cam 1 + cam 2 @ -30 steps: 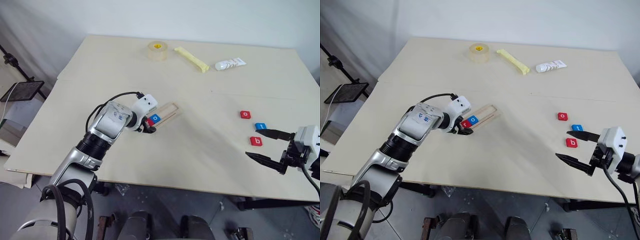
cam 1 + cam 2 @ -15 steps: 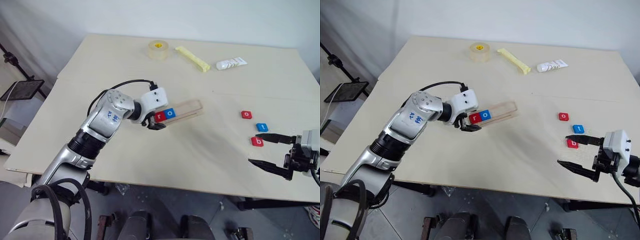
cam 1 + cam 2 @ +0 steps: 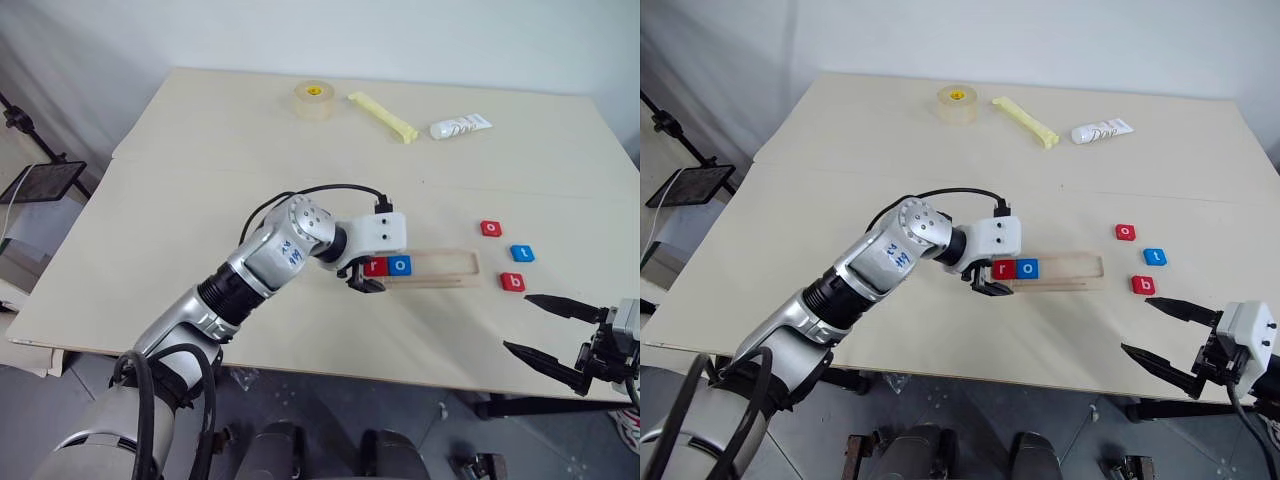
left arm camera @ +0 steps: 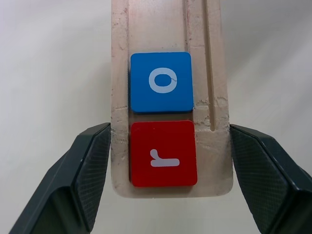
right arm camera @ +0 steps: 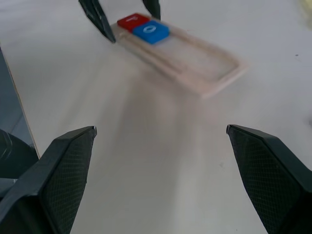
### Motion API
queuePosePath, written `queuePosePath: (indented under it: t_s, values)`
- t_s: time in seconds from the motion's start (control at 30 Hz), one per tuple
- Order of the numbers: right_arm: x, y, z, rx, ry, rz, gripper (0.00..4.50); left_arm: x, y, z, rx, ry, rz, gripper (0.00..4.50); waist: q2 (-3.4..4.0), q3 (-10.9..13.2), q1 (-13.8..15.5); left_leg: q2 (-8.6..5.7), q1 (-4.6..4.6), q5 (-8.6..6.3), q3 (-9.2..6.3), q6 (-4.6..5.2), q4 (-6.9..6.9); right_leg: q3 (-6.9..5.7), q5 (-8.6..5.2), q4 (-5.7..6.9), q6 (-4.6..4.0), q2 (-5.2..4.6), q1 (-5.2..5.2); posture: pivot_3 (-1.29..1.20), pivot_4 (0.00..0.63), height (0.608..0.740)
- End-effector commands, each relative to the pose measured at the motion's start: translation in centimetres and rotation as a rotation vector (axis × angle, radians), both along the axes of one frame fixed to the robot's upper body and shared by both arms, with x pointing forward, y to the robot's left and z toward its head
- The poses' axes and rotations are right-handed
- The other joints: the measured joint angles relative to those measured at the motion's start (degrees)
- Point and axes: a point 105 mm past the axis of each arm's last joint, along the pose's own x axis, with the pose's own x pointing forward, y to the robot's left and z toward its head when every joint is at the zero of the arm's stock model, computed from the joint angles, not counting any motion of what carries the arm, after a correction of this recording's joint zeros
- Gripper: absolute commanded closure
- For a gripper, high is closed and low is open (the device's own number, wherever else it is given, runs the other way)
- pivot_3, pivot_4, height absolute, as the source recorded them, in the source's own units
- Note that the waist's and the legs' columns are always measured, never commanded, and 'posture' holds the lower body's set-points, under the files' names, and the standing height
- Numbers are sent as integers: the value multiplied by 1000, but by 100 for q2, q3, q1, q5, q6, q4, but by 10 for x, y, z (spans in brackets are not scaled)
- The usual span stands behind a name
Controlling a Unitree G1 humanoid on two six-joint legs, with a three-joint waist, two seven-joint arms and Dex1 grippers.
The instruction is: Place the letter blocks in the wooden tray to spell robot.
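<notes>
Wooden tray [image 3: 428, 267] is what I am watching on the table [image 3: 200, 170]: it lies flat near the middle, long side running across my view, and its left end sits between the fingers of my left gripper [image 3: 366, 279], which is clamped on that end. From the left wrist view I see both black pads pressed against the tray's long edges. My right gripper [image 3: 545, 328] hangs over the table's front right corner with its two fingers spread wide and nothing between them. Inside the tray's slot, at the gripped end, sit a red r block [image 3: 376, 267] and, a small gap away, a blue o block [image 3: 400, 265]. Just right of the tray, loose on the table, lie a red o block [image 3: 490, 228], a blue t block [image 3: 521, 253] and a red b block [image 3: 512, 282].
</notes>
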Motion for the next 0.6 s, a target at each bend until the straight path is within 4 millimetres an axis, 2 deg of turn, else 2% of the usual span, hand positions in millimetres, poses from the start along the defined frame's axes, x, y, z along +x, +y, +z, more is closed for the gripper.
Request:
queuePosePath:
  t_s: [0.03, 0.2, 0.53, 0.6]
  values:
    - [-7, -1, 10, -2, -61, -31, 0, -3, -5, -5, 20, -19, -30, 1096, 0, 0, 2, 0, 0, 0, 0, 0, 0, 0, 0, 0, 0, 0, 0, 0, 150, 740]
    - [-15, -2, 7, 2, -63, -71, 0, -8, -11, -15, 53, -21, -76, 1096, 0, 0, 10, -3, 0, 0, -2, 1, 0, 2, 0, 0, 0, -1, 1, 0, 150, 740]
    - [-21, -2, 6, 0, -65, -102, 0, -13, -17, -21, 60, -26, -115, 1096, 0, 0, 5, -3, 0, -1, -2, 2, 0, 5, 0, -1, 0, -2, 1, 0, 150, 740]
    - [-21, -1, 5, 0, -64, -105, 0, -14, -17, -22, 62, -22, -119, 342, 0, 0, 5, -3, 0, -1, -2, 2, 0, 5, 0, -1, 0, -2, 1, 0, 150, 740]
